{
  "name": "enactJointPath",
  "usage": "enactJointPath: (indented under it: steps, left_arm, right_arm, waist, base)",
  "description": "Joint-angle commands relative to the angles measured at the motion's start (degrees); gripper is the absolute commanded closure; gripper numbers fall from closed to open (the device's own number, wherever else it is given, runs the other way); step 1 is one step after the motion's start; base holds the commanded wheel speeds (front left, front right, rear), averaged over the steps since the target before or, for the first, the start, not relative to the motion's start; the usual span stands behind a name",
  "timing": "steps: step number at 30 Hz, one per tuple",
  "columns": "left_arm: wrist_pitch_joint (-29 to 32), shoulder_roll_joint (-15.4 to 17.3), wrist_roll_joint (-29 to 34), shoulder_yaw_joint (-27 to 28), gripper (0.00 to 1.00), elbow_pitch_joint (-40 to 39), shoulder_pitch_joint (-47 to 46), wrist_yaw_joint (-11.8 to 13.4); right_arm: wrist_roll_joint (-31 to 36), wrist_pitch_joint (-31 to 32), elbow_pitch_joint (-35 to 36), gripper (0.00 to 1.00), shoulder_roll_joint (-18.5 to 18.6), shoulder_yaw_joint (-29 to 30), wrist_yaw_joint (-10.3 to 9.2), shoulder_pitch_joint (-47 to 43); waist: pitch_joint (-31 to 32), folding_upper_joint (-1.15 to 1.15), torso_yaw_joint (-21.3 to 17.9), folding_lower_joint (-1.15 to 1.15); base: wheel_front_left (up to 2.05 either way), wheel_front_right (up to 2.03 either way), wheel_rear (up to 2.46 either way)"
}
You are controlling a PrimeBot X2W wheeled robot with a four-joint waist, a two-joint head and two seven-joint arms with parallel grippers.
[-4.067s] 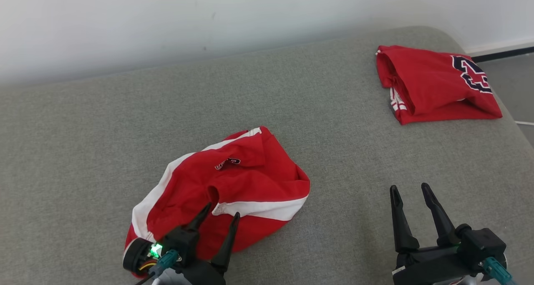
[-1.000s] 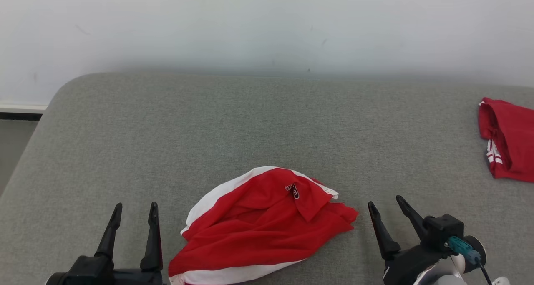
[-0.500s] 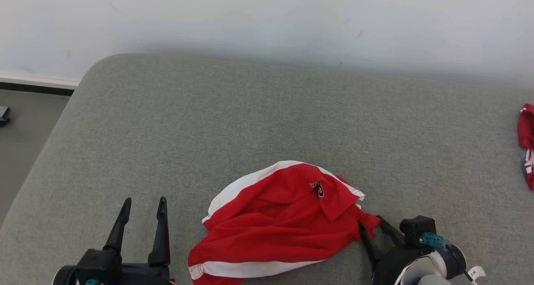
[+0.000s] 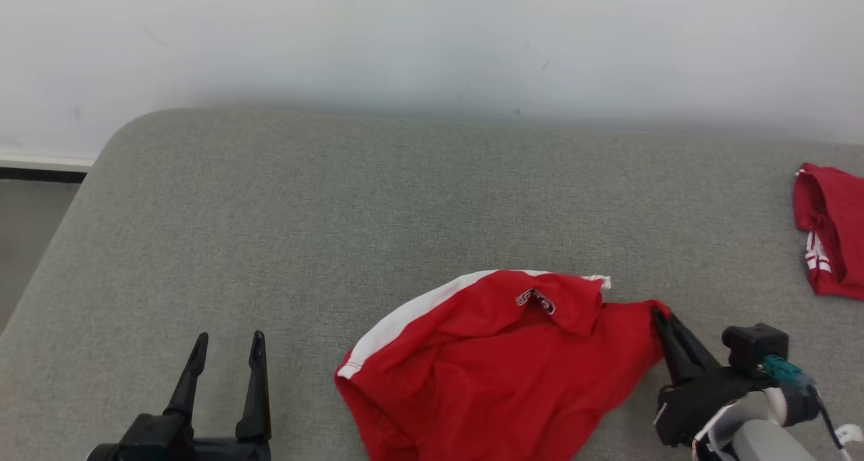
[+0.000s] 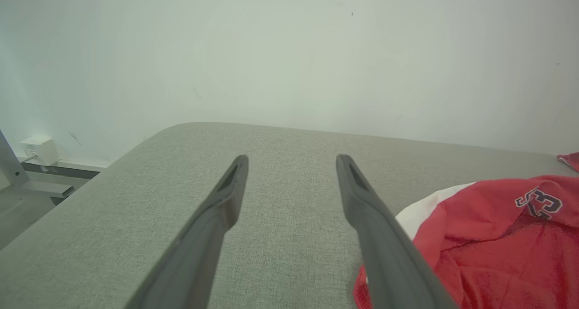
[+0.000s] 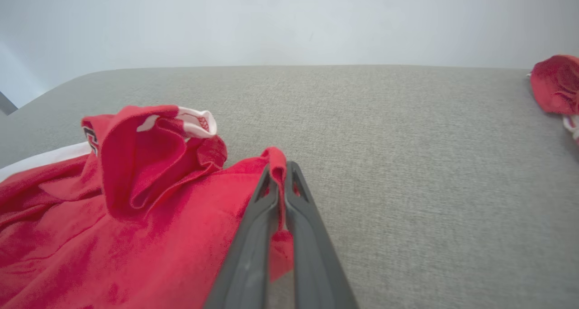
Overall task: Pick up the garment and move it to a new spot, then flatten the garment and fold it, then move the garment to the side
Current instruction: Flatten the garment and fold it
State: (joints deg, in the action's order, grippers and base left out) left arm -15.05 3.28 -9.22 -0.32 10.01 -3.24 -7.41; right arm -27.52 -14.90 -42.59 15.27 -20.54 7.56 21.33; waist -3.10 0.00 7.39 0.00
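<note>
The crumpled red jersey garment with white side stripes (image 4: 499,353) lies at about 6 o'clock on the grey padded fabric surface (image 4: 405,198), bunched, with a small dark emblem showing near its top fold.

The step in hand looks like the pick-up by one corner. To do it well, raise that corner straight up and slowly: only a thin fold of cloth is caught near the fingertips, and a sideways jerk would likely pull it free. Once the cloth hangs, carry it toward the bare middle of the surface, at 12 o'clock of the heap, well apart from the second red garment, folded with white trim (image 4: 833,231), at the 3 o'clock edge. A second hold on the white-striped edge at 9 o'clock would help spread it flat.

The right tool (image 4: 658,314) sits at the garment's 3 o'clock edge, fingers pressed together and pinching a red fold (image 6: 135,218) between their tips (image 6: 280,166). The left tool (image 4: 229,339) waits at 8 o'clock of the garment, fingers spread wide (image 5: 291,159), holding and touching nothing.
</note>
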Motion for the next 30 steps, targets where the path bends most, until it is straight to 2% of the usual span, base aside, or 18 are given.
enactJointPath:
  steps: [1, 9, 13, 18, 24, 30]
  left_arm:
    - [-0.2, -0.1, 0.2, 0.3, 0.00, 0.1, 1.1, 0.0]
    - [-0.2, -0.3, -0.3, -0.1, 0.00, -0.1, 1.0, -0.1]
    - [-0.2, -0.4, -0.5, -0.4, 0.00, -0.1, 0.6, -0.1]
    - [-0.2, -0.3, -0.8, -1.4, 0.00, 0.3, -0.5, 0.0]
    - [-0.2, -0.4, -1.1, -2.4, 0.00, 0.6, -1.4, 0.0]
    - [-0.2, -0.4, -1.9, -3.7, 0.00, 0.7, -2.1, 0.0]
  right_arm:
    - [0.9, -0.3, 2.6, 1.00, 1.4, 1.8, -0.19, -1.9]
    - [4.4, 0.1, 14.2, 1.00, 5.4, 10.6, -0.19, -12.4]
    - [5.6, 2.4, 19.9, 1.00, 5.1, 12.9, -0.19, -15.6]
    - [7.5, 5.3, 24.6, 1.00, 3.6, 12.8, -0.19, -14.7]
    - [9.0, 7.7, 24.1, 1.00, 2.7, 10.1, -0.19, -8.4]
    - [10.2, 8.8, 17.7, 1.00, 2.2, 6.5, -0.19, 1.5]
  waist:
    - [0.7, 0.00, -1.7, 0.00]
    - [0.4, 0.00, -4.0, 0.00]
    - [-0.2, 0.00, -4.4, 0.00]
    - [-0.7, 0.00, -3.2, 0.00]
    - [-1.4, 0.00, -0.2, 0.00]
    - [-2.9, 0.00, 2.9, 0.00]
  base:
    - [0.00, 0.00, 0.00]
    - [0.00, 0.00, 0.00]
    - [0.00, 0.00, 0.00]
    - [0.00, 0.00, 0.00]
    - [0.00, 0.00, 0.00]
    - [0.00, 0.00, 0.00]
